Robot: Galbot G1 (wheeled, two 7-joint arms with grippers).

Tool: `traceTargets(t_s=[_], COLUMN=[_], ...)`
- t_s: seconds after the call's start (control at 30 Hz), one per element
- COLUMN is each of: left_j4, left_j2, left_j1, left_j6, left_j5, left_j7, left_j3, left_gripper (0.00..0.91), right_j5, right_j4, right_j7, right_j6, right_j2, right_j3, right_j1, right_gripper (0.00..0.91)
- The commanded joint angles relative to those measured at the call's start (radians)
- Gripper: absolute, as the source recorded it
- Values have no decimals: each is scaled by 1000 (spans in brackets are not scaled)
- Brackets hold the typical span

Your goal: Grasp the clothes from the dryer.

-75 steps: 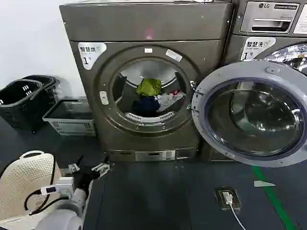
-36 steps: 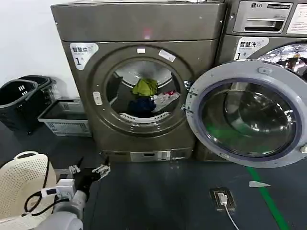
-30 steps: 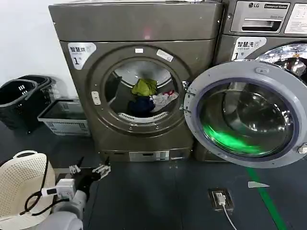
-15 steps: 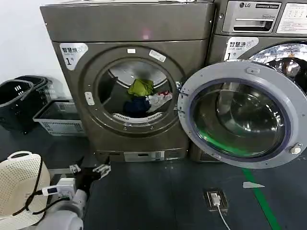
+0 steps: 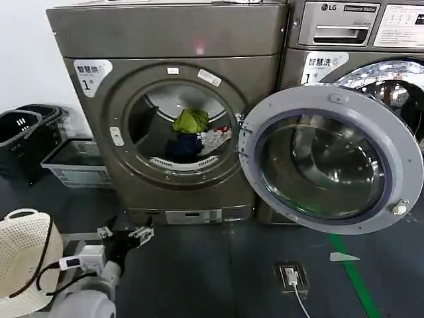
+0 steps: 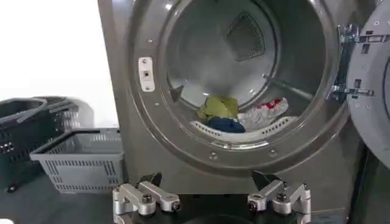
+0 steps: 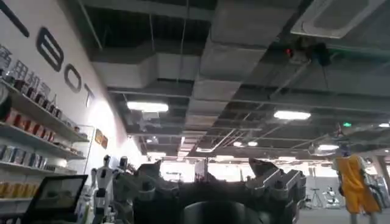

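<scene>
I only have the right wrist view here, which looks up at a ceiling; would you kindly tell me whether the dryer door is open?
Observer: Yes, the dryer has its grey-rimmed door wide open, on the robot's right.
Operator: Thank you. Are the clothes inside?
Observer: The clothes lie heaped in the drum: yellow-green on top, navy beneath, white with red beside them.
Operator: My right gripper faces the ceiling; where is the left one?
Observer: The left gripper is low in front of the dryer, jaws open, well short of the porthole.
</scene>
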Motion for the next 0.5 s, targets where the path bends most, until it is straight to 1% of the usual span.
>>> traceTargets(t_s=[0.03,0.43,0.5], left_j4=[4,6,4], left_j2=[-2,-3,-3], left_j1=[-1,1,4], left_j6=[49,49,49], left_j5=[-2,0,0], left_j7=[-2,-1,-1], left_j3=[1,2,2], left_gripper=[907,907,907], right_j5=[-3,-5,-3], right_j4=[0,-2,-3], right_j7=[0,-3,-1], right_j6=[2,6,15], right_j2=[2,8,8], right_j3=[-2,-1,-1], right_j1=[2,0,0], right_gripper=[907,907,907])
